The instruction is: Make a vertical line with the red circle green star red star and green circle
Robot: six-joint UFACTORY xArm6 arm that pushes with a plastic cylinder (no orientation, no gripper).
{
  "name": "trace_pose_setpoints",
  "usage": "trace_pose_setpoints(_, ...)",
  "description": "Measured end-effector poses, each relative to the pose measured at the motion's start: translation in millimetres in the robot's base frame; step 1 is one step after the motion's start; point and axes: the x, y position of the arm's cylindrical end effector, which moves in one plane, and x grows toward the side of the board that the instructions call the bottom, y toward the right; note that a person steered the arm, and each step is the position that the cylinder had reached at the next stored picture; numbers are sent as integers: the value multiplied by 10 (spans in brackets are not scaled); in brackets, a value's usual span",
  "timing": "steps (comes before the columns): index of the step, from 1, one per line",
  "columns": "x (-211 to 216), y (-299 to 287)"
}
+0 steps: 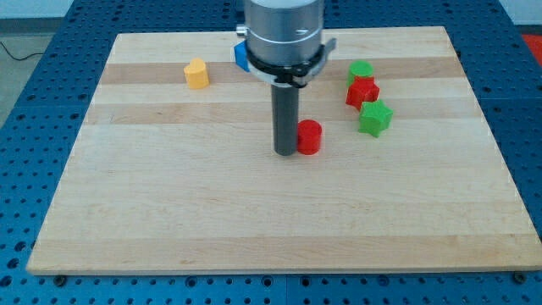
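Yellow block, blue block, wooden board

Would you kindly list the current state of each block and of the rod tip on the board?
my tip: down on the board, against the red circle's left side.
red circle: upright, apart from the other three.
green circle: top of the cluster, touching the red star.
red star: between the green circle and green star.
green star: bottom of the cluster.
yellow block: alone, upper left.
blue block: mostly hidden behind the arm.

One camera looks down at an angle across the whole wooden board.
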Motion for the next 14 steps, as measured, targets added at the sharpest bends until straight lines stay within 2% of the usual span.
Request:
trace_pose_setpoints(2, -66, -245)
trace_pose_setpoints(5, -89, 747)
trace_pose_setpoints(6, -42, 842)
trace_pose_setpoints(7, 305, 846)
trace_pose_setpoints(8, 587, 1214)
trace_pose_setpoints(9, 592, 1863)
trace_pose_setpoints(10, 360, 2255)
trace_pose_setpoints(13, -325, 2199)
trace_pose_setpoints(14, -415, 1913)
